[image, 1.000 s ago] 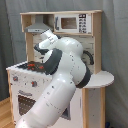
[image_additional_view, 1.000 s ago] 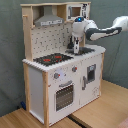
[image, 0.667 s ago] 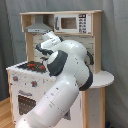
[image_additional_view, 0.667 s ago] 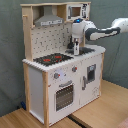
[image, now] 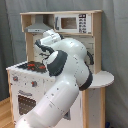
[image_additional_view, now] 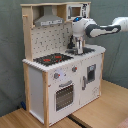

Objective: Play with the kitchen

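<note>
The kitchen [image_additional_view: 60,80] is a tall white and light-wood toy unit. It has a black-red hob [image_additional_view: 52,58], a grey hood [image_additional_view: 49,20], a small microwave [image_additional_view: 77,11] and a windowed oven door [image_additional_view: 64,95]. In the second exterior view my arm reaches in from the right, and the gripper [image_additional_view: 78,50] hangs straight down over the sink area, just right of the hob. The sink and faucet are only partly hidden behind it. In the first exterior view my white arm [image: 65,75] covers the counter's middle. The hob [image: 32,65], hood [image: 37,25] and microwave [image: 69,22] show around it.
A round white side shelf [image: 102,78] sticks out of the kitchen on the first exterior view's right. The kitchen stands on a wooden floor [image_additional_view: 100,112] in front of a grey curtain [image_additional_view: 12,50]. A pegboard back wall [image_additional_view: 47,37] rises behind the hob.
The wrist has shifted slightly away from the hob over the counter. Nothing on the kitchen has moved.
</note>
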